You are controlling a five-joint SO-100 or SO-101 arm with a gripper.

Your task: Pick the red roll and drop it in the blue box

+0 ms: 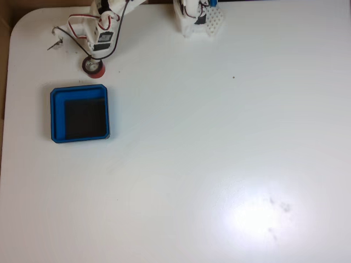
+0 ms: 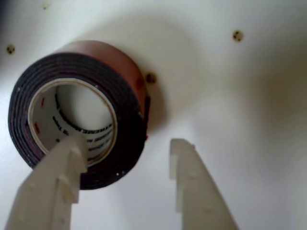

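The red roll lies flat on the white table at the upper left of the fixed view, just above the blue box. The box is a shallow blue tray with a black floor and nothing in it. My gripper hangs right over the roll. In the wrist view the red roll shows its dark ring face and pale core. My gripper is open, with the left finger inside the roll's hole and the right finger outside the wall, a small gap away from it.
The arm's white base and a white perforated block stand at the top edge. My wrist camera sticks out left of the gripper. The table's rounded corner and left edge are close to the box.
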